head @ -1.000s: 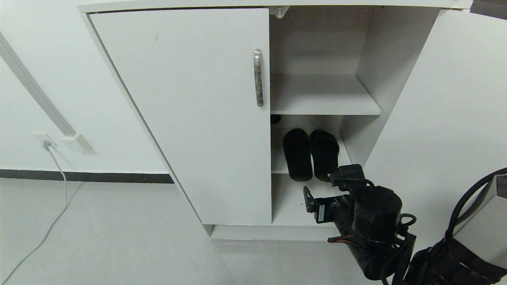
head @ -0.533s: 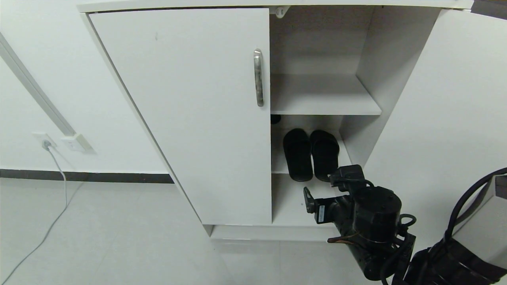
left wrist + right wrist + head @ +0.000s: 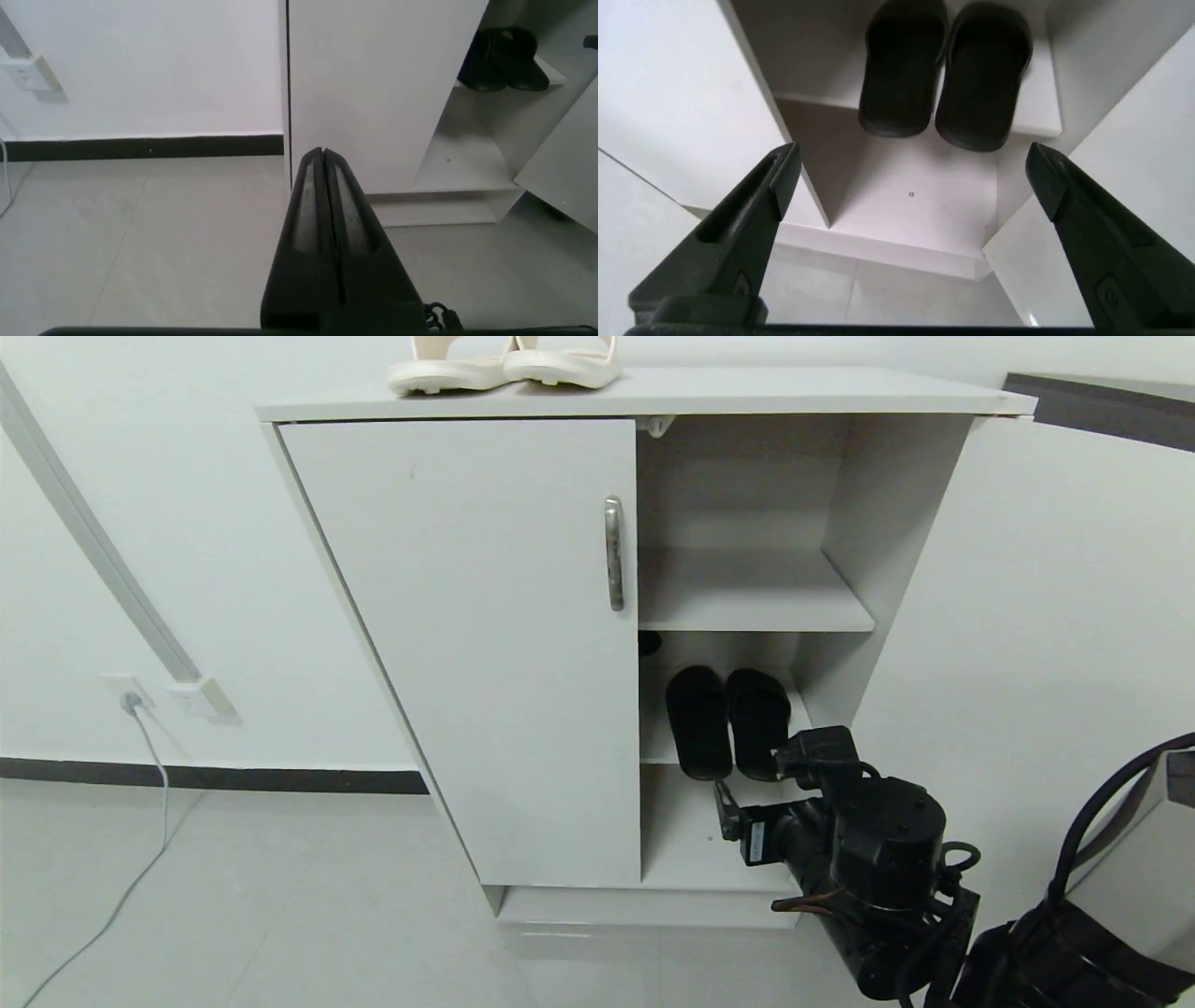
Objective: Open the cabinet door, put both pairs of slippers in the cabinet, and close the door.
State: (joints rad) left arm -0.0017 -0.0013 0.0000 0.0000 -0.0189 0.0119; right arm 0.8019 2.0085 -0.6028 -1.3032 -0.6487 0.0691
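Note:
The white cabinet [image 3: 467, 644] has its right door [image 3: 1027, 616] swung open and its left door shut, with a metal handle [image 3: 612, 553]. A pair of black slippers [image 3: 728, 721] lies side by side on the lower shelf, toes inward. A cream pair [image 3: 504, 364] rests on the cabinet top. My right gripper [image 3: 761, 775] is open with nothing in it, just outside the bottom compartment and below the black slippers [image 3: 945, 70]. My left gripper [image 3: 322, 163] is shut with nothing in it, above the floor, facing the closed left door.
An upper shelf [image 3: 747, 602] sits above the black slippers. A wall socket with a cable [image 3: 131, 695] is on the left, and a slanted conduit [image 3: 93, 537] runs along the wall. Grey floor [image 3: 233, 915] spreads in front of the cabinet.
My whole body has moved, so the cabinet top with the cream slippers has come into view. The slippers and, relative to my body, the right gripper have not visibly moved.

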